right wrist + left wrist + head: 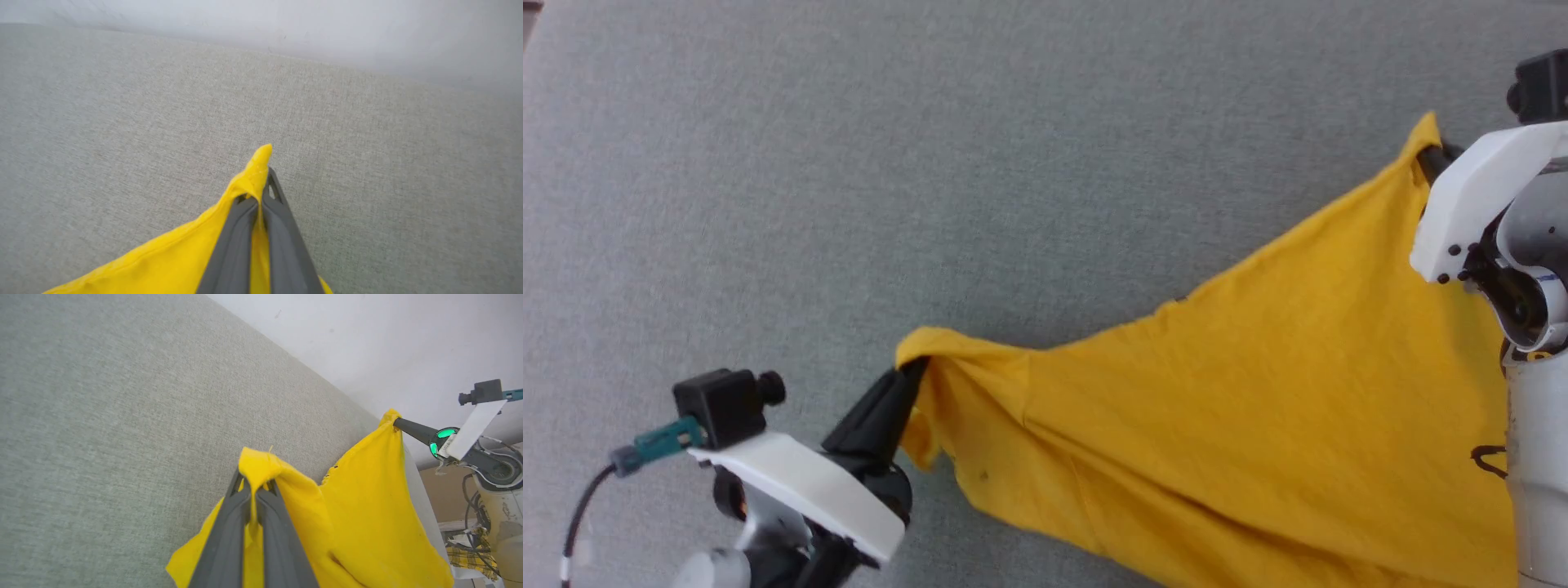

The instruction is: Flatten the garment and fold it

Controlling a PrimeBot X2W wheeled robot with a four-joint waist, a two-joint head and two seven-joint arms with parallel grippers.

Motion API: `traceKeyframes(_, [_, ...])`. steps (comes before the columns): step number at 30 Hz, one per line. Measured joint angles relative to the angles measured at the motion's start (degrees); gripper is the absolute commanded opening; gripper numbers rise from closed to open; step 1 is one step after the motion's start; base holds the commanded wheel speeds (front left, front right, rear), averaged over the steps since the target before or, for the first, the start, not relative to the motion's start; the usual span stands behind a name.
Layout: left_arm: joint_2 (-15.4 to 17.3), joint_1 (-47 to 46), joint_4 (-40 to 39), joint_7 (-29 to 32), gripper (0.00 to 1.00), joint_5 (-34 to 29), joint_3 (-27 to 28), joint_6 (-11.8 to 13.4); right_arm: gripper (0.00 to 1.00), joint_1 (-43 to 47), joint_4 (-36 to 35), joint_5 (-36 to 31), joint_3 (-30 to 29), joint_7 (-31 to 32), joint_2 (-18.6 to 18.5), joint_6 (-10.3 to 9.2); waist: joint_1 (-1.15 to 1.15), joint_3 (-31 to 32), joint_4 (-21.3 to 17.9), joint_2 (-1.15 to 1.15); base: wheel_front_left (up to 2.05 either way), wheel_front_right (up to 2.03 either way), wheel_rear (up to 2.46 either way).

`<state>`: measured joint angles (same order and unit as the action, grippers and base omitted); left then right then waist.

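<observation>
Head view: the yellow T-shirt [1258, 392], seemingly light and limp, stretches over the grey tabletop [849, 163], one corner clamped in the left pincer [913, 371] at 8 o'clock, another in the right pincer [1425, 155] at 2 o'clock, probably the best holds.

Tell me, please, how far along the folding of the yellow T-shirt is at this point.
Done: the grasp. The left hand and the right hand are each shut on a pinch of the T-shirt at its edge. In hand: spreading it; the cloth stretches between them over the grey surface, creased near the left hand. Left: laying it flat and all the folding; no fold shows yet.
</observation>
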<state>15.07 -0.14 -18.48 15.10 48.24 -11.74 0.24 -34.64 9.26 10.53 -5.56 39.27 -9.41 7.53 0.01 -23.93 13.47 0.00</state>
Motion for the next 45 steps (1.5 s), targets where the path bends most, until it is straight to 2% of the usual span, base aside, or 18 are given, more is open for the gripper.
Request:
traceKeyframes(9, [1.01, -7.70, 0.37, -1.78, 0.00, -4.43, 3.88, 4.45, 0.00, 2.26, -7.03, 3.26, -2.35, -7.44, 2.59, 0.00, -0.01, 7.64, -3.87, 0.00, 0.00, 0.00, 0.00])
traceKeyframes(14, [1.83, -18.40, 2.38, -1.98, 0.00, -7.77, 4.50, 5.93, 0.00, 1.68, -9.94, 3.70, -2.40, -9.72, 4.00, 0.00, -0.02, 11.63, -6.49, 0.00, 0.00, 0.00, 0.00])
traceKeyframes(18, [3.47, -29.87, 6.47, -1.36, 0.00, -11.00, 4.08, 5.90, 0.00, -1.66, -10.48, 3.88, -1.35, -10.22, 4.49, 0.00, -0.01, 14.05, -8.77, 0.00, 0.00, 0.00, 0.00])
traceKeyframes(25, [6.30, -48.23, 17.06, 3.75, 0.00, -15.27, -0.01, 3.24, 0.00, -10.84, -7.47, 3.39, 1.26, -8.17, 4.69, 0.00, -0.01, 16.65, -12.67, 0.00, 0.00, 0.00, 0.00])
traceKeyframes(32, [8.88, -62.09, 29.13, 6.65, 0.00, -18.71, -2.02, 0.75, 0.00, -20.40, 0.30, 0.59, 2.29, -7.03, 5.16, 0.00, -0.01, 16.26, -15.70, 0.00, 0.00, 0.00, 0.00])
traceKeyframes(39, [8.92, -71.88, 37.67, 5.66, 0.00, -18.87, -1.63, -0.51, 0.00, -29.75, 8.38, -3.49, 0.78, -8.68, 5.97, 0.00, 0.00, 12.08, -16.73, 0.00, 0.00, 0.00, 0.00])
traceKeyframes(45, [9.79, -80.47, 41.33, -0.47, 0.00, -21.41, -1.92, -2.59, 0.00, -38.78, 13.52, -9.23, -2.12, -12.69, 6.24, 0.00, 0.01, 6.13, -16.91, 0.00, 0.00, 0.00, 0.00])
